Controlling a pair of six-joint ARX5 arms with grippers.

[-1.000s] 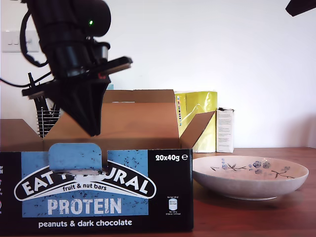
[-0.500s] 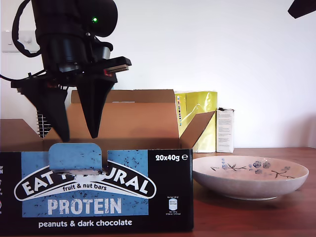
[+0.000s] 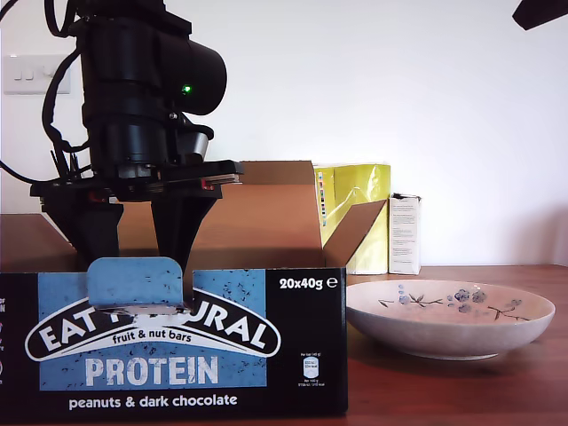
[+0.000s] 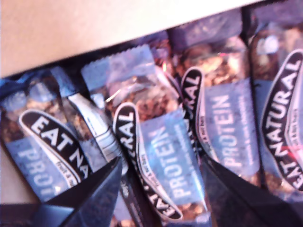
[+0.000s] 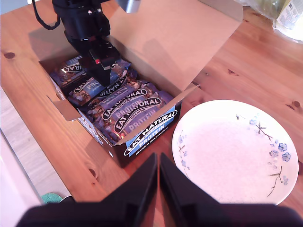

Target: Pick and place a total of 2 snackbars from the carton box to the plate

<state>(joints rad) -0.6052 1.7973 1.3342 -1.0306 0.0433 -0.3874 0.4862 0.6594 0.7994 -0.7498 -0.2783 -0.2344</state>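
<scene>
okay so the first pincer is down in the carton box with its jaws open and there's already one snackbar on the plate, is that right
Not quite: the plate is empty, as the second wrist view shows. My first pincer is indeed open, down in the carton box over the snackbars.

Exterior view sat low at table height, facing the carton box front and plate. First wrist view looked down close onto snackbars inside. Second wrist view hung high, looking down, sharing box and plate with exterior
</scene>
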